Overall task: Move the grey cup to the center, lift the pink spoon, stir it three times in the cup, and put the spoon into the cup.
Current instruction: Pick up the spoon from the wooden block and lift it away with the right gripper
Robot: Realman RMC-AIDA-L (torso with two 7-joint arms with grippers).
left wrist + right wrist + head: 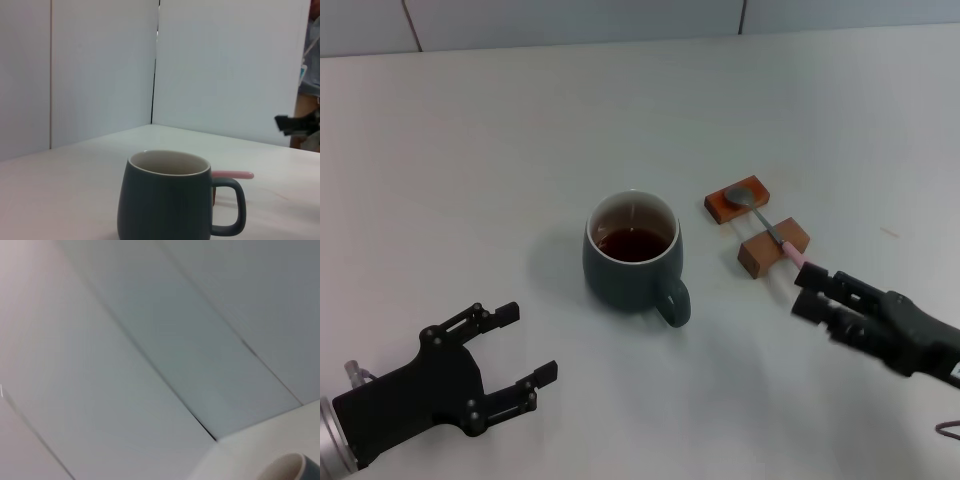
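The grey cup (625, 282) stands in the middle of the table, holding dark reddish-brown liquid, its handle towards me and to the right. It fills the lower part of the left wrist view (165, 205), and its rim shows in the right wrist view (290, 467). The pink spoon (772, 228) lies across two brown blocks to the right of the cup, its pink handle end pointing at my right gripper (802, 292). That gripper is open, just off the handle end and not holding it. My left gripper (529, 342) is open and empty, near-left of the cup.
The two brown blocks (720, 208) (758, 256) carry the spoon right of the cup. The white table (470, 150) ends at a white wall at the back. In the left wrist view the pink handle (232, 175) sticks out behind the cup, with my right gripper (295, 125) above it.
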